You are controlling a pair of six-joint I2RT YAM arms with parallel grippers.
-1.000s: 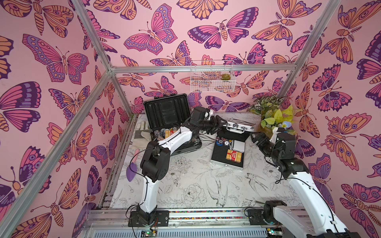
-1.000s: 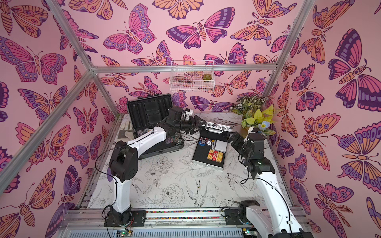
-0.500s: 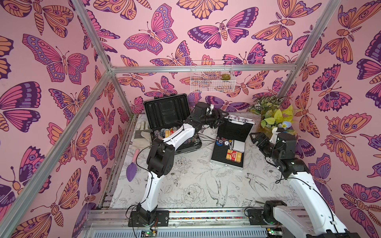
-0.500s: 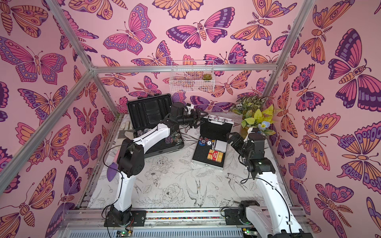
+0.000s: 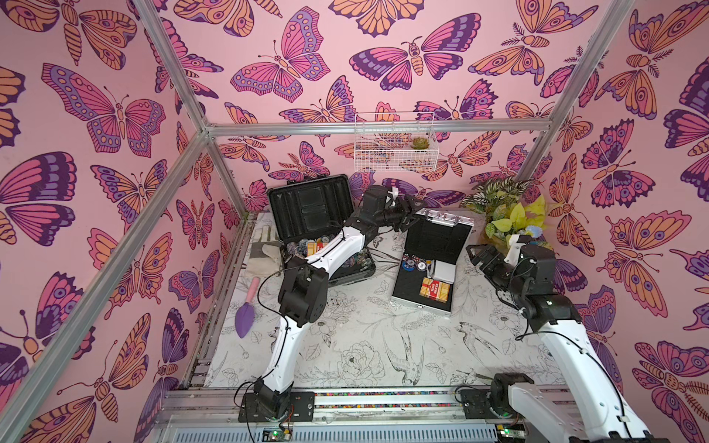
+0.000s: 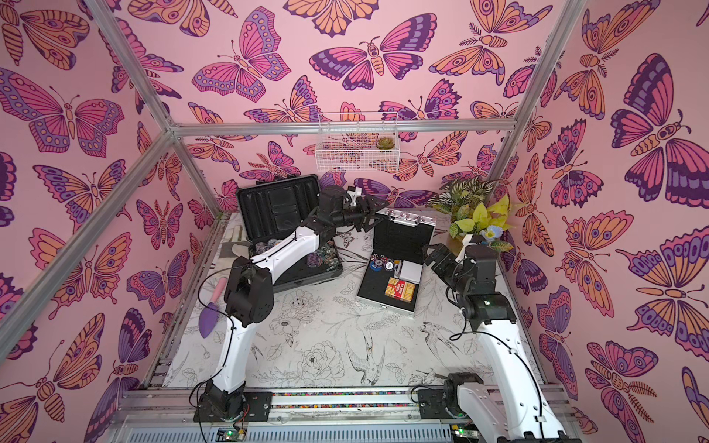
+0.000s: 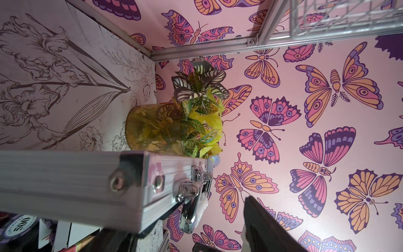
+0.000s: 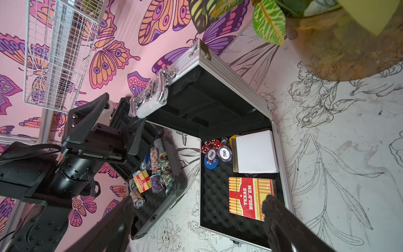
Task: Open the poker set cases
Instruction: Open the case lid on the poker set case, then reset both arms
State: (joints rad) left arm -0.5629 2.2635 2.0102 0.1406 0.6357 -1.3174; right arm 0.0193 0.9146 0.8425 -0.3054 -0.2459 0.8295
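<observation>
Standing open at the back left of the flower-printed table [image 5: 364, 345], the dark grey case [image 5: 310, 209] has its lid upright near the wall. Poker chips [image 8: 159, 165] are heaped in its base.

The silver case [image 5: 407, 287] lies to its right, nearer the potted plant [image 5: 506, 214], and is open too, with its silver lid [image 5: 437, 239] raised steeply. Its black foam base holds a red-and-yellow card deck [image 8: 248, 198], a white box [image 8: 255, 152] and red dice [image 8: 209, 144].

The left gripper [image 5: 410, 214] hovers at the silver lid's upper corner, next to the chrome handle [image 8: 152, 93]. Its fingers are apart, and whether one touches the lid cannot be told.

The right gripper [image 5: 475, 256] hangs just beside the silver case's right side, jaws spread wide and holding nothing.
</observation>
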